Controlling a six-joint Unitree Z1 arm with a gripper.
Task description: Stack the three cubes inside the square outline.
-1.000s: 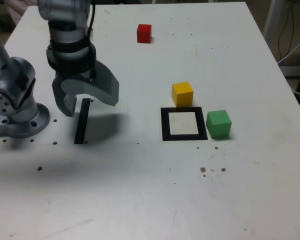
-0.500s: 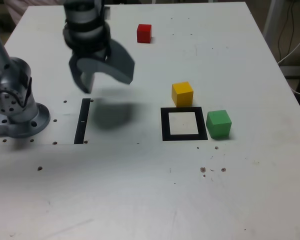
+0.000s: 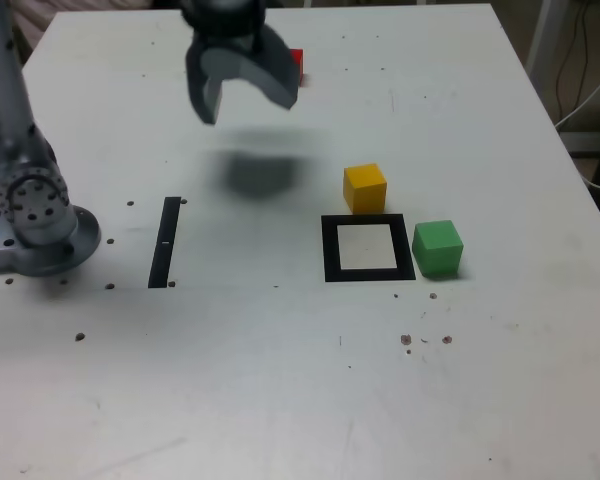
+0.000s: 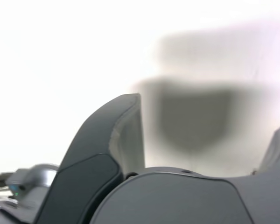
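Seen in the exterior view, a grey gripper [image 3: 242, 92] hangs above a white table [image 3: 280, 380] with its two jaws spread apart and nothing between them. It sits high in the frame, at roughly eleven o'clock from the square outline [image 3: 368, 248], and casts a soft dark shadow [image 3: 260, 172] on the tabletop below it.

The red cube [image 3: 297, 65] stands at the far side of the table, partly hidden behind one jaw of the gripper; only a sliver of it shows. The jaw does not touch it.

The square outline, a thick black border around a pale centre, lies flat with nothing inside it. The yellow cube [image 3: 365, 188] rests just beyond the outline's far edge, at twelve o'clock from it, very close to the border. The green cube [image 3: 438, 247] sits at three o'clock from the outline, just beside its outer edge. Neither cube is stacked on anything, and the red cube is well apart from both.

A thin black strip [image 3: 164, 242] lies at nine o'clock from the outline, well apart from it. The arm's round grey base [image 3: 40, 225] is bolted down further toward the exterior view's left.

The wrist view is blurred: it shows one dark finger [image 4: 107, 154] of the gripper against the bright table, with a hazy shadow behind it.
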